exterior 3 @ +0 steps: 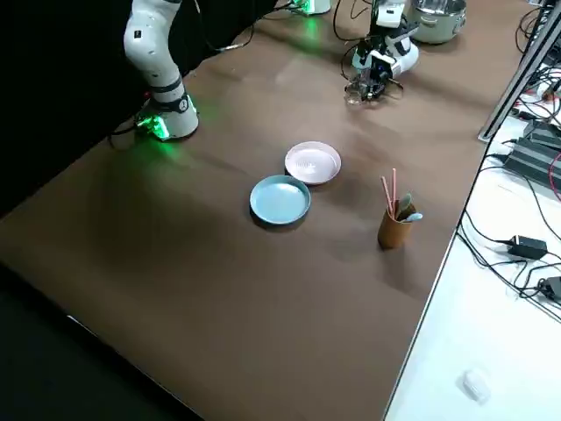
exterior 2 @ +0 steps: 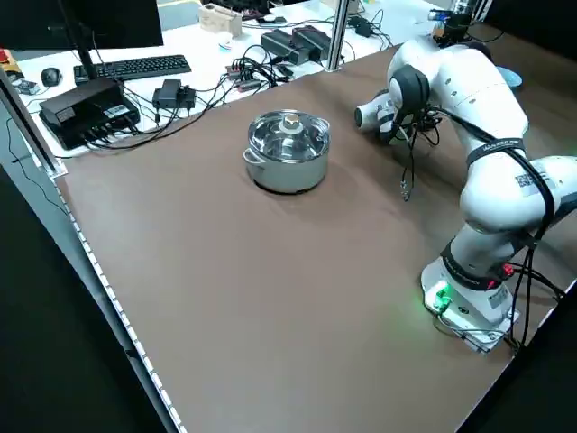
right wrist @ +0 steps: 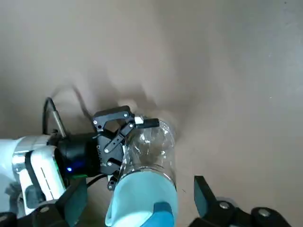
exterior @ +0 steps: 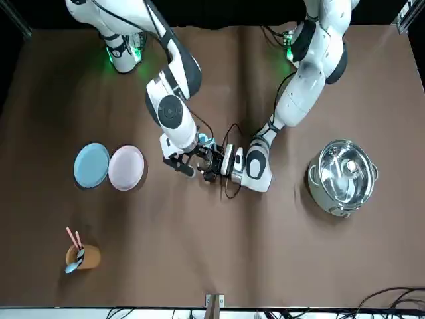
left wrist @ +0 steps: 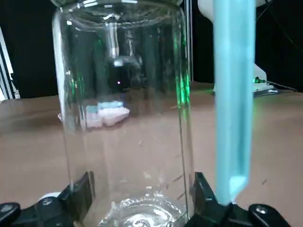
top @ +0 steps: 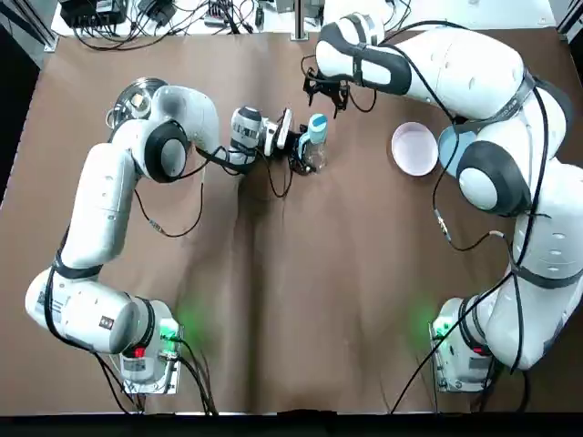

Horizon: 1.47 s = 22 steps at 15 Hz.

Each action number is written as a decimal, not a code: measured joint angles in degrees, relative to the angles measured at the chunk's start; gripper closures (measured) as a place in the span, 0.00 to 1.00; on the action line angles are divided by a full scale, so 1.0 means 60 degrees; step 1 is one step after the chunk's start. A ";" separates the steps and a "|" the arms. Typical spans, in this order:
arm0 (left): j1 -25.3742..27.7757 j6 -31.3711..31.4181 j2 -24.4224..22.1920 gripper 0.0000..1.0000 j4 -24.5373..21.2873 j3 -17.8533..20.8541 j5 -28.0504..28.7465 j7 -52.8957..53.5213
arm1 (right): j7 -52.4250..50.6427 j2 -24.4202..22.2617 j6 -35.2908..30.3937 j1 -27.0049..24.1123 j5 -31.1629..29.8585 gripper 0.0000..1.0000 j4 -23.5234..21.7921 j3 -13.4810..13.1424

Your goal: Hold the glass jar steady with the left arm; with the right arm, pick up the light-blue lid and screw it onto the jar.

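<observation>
Right wrist view is giving the clearest look: the right gripper (right wrist: pixel 139 185) is hovering above the glass jar (right wrist: pixel 154 146). Its fingers are standing wide apart on either side of the light-blue lid (right wrist: pixel 142 201), with a gap showing on each side. The lid is sitting at the jar's top end, over its mouth, though whether it is threaded on or only resting there is not showing. The jar is standing upright on the brown table (top: pixel 291 300), in the middle of its far half. The left gripper (left wrist: pixel 141 189) is reaching in level from the robot's left, its two fingers pressing against opposite sides of the glass low down near the base. In the left wrist view a light-blue strip (left wrist: pixel 232 94) is running upright just beside the jar; whether it belongs to the lid I cannot tell. A steel pot (top: pixel 137 98) is sitting well apart on the robot's left. A pink plate (top: pixel 414 148) and a blue plate (exterior: pixel 91 165) are lying side by side on its right.
</observation>
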 joint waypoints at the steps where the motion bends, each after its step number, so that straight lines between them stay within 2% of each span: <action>1: 0.0000 0.0000 0.0000 0.07 0.0000 0.0000 0.0000 0.0000 | -0.0009 -0.0007 -0.0002 -0.0051 0.0000 0.00 0.0037 -0.0007; 6: 0.0000 0.0000 0.0000 0.07 0.0000 0.0000 0.0000 0.0000 | -0.0959 -0.0156 -0.0019 -0.0103 -0.0008 0.00 0.0203 0.0007; 13: -0.0001 0.0000 0.0000 0.07 0.0000 0.0000 0.0000 0.0000 | -0.4439 -0.0300 -0.0138 0.0280 -0.0101 0.00 0.0121 0.0080; 17: -0.0001 0.0000 0.0000 0.07 0.0000 0.0000 0.0000 -0.0001 | -0.5689 -0.0550 -0.0088 0.0342 -0.0108 0.00 -0.0459 0.0082; 22: -0.0002 0.0000 0.0000 0.07 0.0000 0.0000 0.0000 -0.0001 | -0.5926 -0.0717 0.0248 0.0502 -0.0113 0.00 -0.1081 0.0103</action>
